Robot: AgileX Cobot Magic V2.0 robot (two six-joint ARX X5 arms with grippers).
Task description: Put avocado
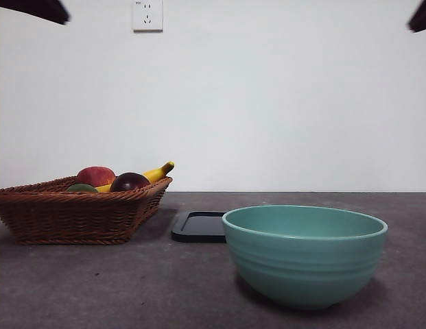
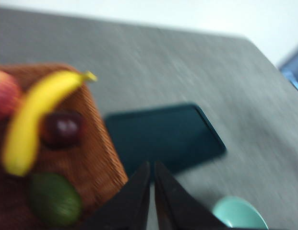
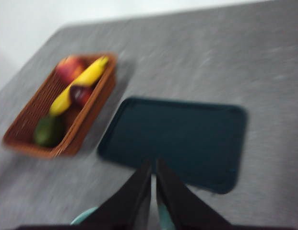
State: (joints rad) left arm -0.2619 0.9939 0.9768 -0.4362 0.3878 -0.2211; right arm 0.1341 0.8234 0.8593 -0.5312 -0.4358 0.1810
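Note:
The dark green avocado (image 1: 81, 187) lies in the wicker basket (image 1: 75, 214) at the left, only its top showing over the rim. It also shows in the left wrist view (image 2: 54, 199) and the right wrist view (image 3: 48, 131), at the basket's near end. My left gripper (image 2: 151, 167) is shut and empty, high above the table beside the basket. My right gripper (image 3: 153, 165) is shut and empty, high above the table. In the front view both arms show only as black tips at the top corners.
The basket also holds a red apple (image 1: 96, 175), a dark purple fruit (image 1: 129, 181) and a banana (image 1: 154, 173). A dark flat tray (image 1: 199, 226) lies at the middle. A teal bowl (image 1: 305, 255) stands in front at the right.

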